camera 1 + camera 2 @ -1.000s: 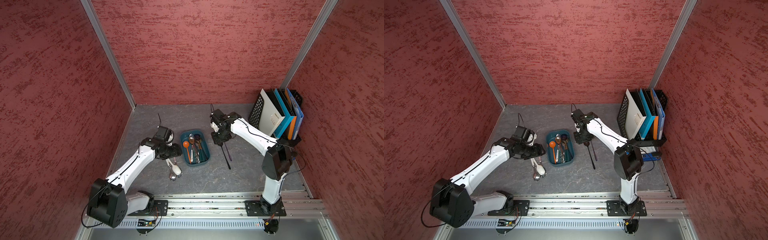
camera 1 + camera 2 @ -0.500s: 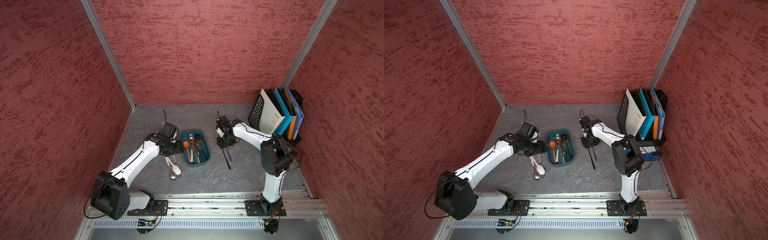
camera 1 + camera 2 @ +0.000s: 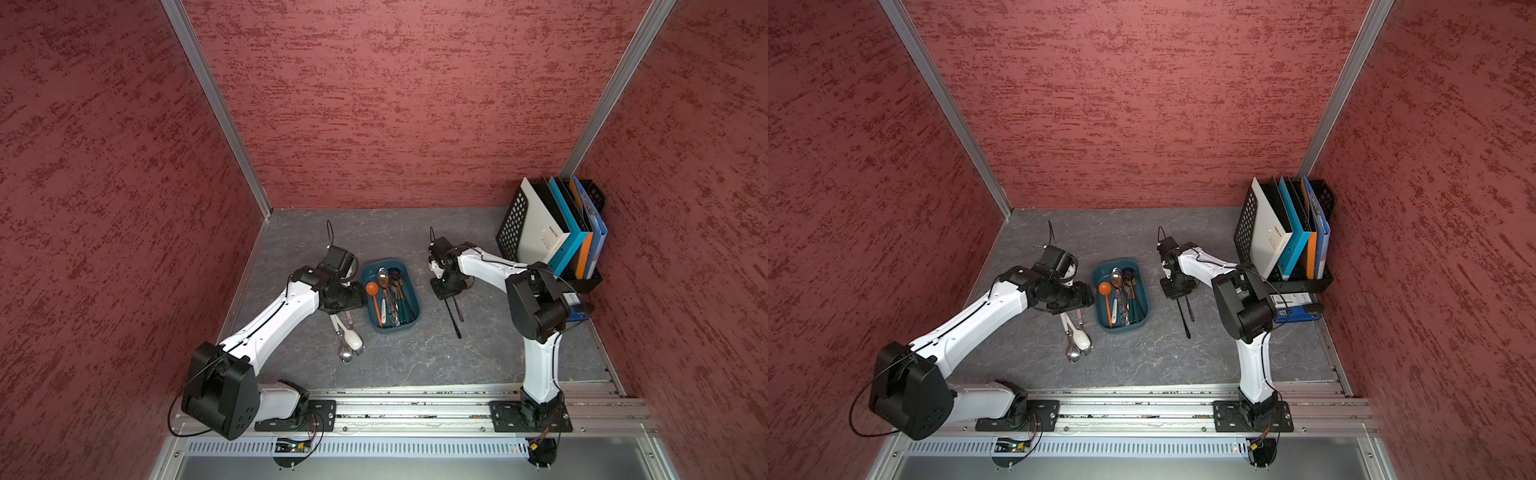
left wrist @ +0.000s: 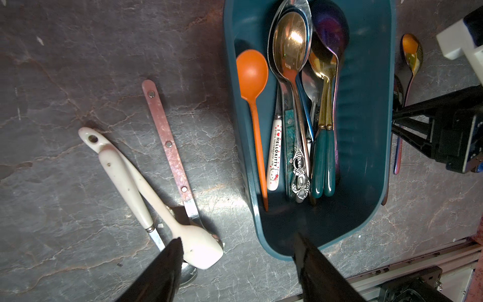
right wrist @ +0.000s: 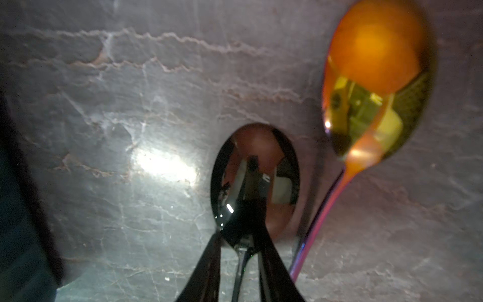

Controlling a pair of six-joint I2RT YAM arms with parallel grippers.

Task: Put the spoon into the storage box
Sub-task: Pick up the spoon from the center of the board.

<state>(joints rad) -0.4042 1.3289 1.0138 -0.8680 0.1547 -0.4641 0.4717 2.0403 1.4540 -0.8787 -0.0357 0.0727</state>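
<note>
**The right gripper has drawn nearer the black spoon**

Since a second ago, we see that the left arm has edged slightly toward the box and the right arm has folded at the elbow, lowering its gripper to the table (image 3: 374, 232).

At left, the left gripper (image 4: 239, 261) hangs above the table with its jaws wide apart and nothing between them. One finger (image 4: 167, 264) overlaps the bowl of a cream ceramic spoon (image 4: 146, 183). That spoon lies crossed with a cream-handled spoon (image 4: 122, 180), and a pink-handled spoon (image 4: 168, 146) lies just beside them.

In the middle, the storage box (image 3: 392, 327) rests flat on the table. It holds an orange spoon (image 4: 252, 70) and several metal ones, all lying lengthwise.

Right of the box, and outside it, the black spoon (image 5: 254, 177) lies on the table, with an iridescent spoon (image 5: 376, 78) just beside it. The right gripper (image 5: 239, 235) straddles the neck of the black spoon with its jaws narrow. They do not yet pinch it.

At far right, a black mesh file rack (image 3: 511, 224) stands in the corner and holds upright binders (image 3: 540, 224).
</note>
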